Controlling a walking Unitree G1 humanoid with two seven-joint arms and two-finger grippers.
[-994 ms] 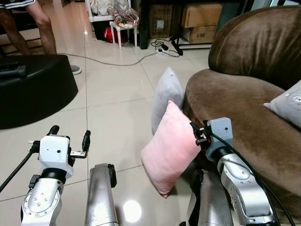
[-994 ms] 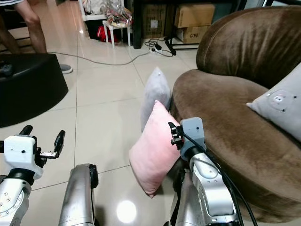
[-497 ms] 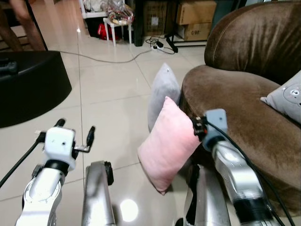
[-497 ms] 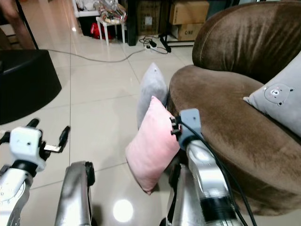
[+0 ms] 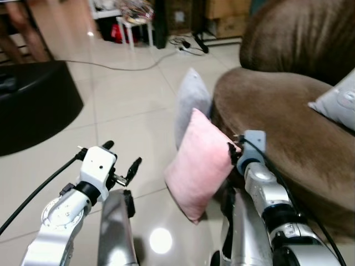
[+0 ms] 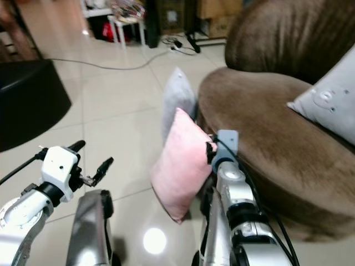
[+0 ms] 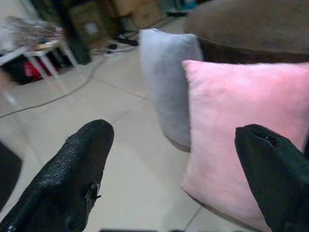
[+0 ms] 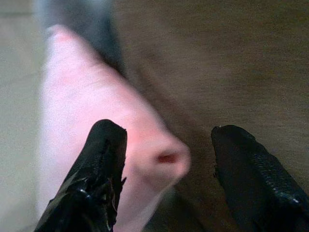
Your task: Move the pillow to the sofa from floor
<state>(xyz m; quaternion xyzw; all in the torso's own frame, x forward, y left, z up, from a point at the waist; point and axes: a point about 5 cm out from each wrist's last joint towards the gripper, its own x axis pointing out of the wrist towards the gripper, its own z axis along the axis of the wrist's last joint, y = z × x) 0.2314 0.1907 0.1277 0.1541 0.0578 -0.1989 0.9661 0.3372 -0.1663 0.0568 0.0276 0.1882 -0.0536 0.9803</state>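
— Where's your pillow right now?

— The pink pillow (image 5: 198, 164) stands on edge on the tiled floor (image 5: 133, 122), leaning against the front of the brown sofa (image 5: 288, 116), with a grey pillow (image 5: 191, 100) propped just behind it. It hasn't left the floor yet.

— And your grippers?

— Your right gripper (image 8: 164, 166) has its fingers spread, and the pillow's upper corner sits between them — not pinched. Your left gripper (image 7: 169, 169) is open too, held out over the floor on the pillow's other side, near it but apart.

— So which step are you on?

— I'd judge it's the reach, just before the grasp. Next you'd want to bring the left in against the pillow's face and close both sides on it, then lift it up over the seat edge. It's soft, so a corner pinch alone may slip.

— Any containers to mind?

— Only blurred cardboard boxes (image 5: 227, 23) far back; you can't tell what's in them.
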